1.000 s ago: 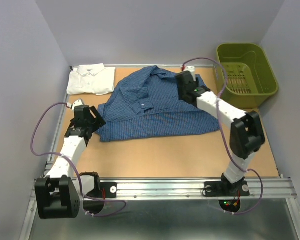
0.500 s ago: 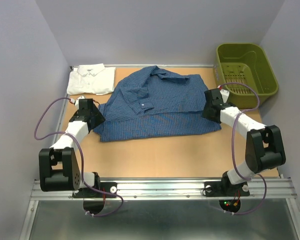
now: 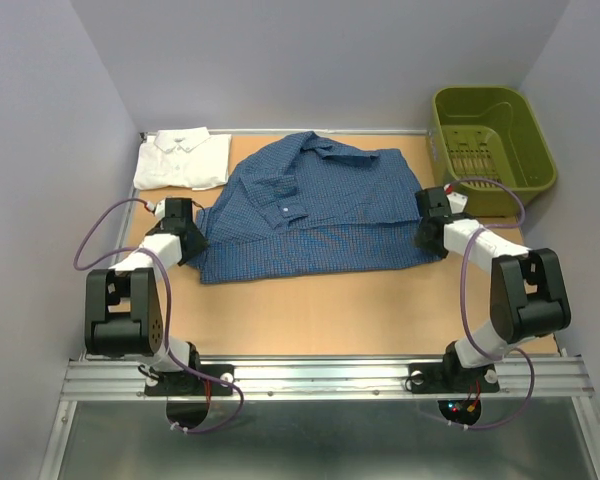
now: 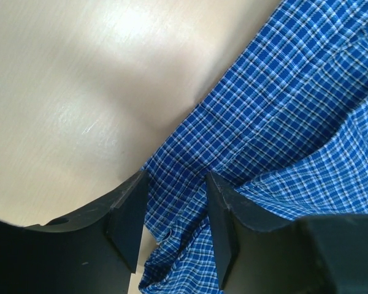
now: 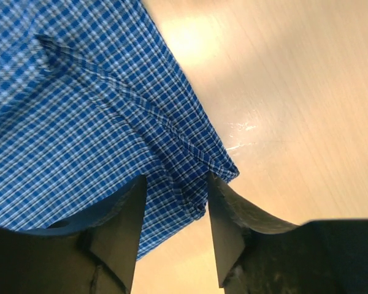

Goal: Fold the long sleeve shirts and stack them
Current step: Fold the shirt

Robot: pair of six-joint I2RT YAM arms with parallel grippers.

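The dark blue checked long sleeve shirt (image 3: 310, 210) lies spread across the middle of the table, collar toward the back. The white long sleeve shirt (image 3: 183, 160) sits folded at the back left corner. My left gripper (image 3: 185, 228) is low at the blue shirt's left edge. In the left wrist view its open jaws (image 4: 175, 226) straddle that checked hem (image 4: 282, 122). My right gripper (image 3: 427, 225) is low at the shirt's right edge. In the right wrist view its open jaws (image 5: 175, 226) straddle the shirt's corner (image 5: 80, 122), cloth lying between the fingers.
An olive-green plastic basket (image 3: 490, 140) stands at the back right, on the table. Bare wood (image 3: 330, 310) lies between the blue shirt and the arm bases. Grey walls close in the left, back and right sides.
The right arm pulled back from the collar area to the shirt's right edge. The left arm stayed at the left edge. Both grippers dropped low and their jaws narrowed around the cloth.
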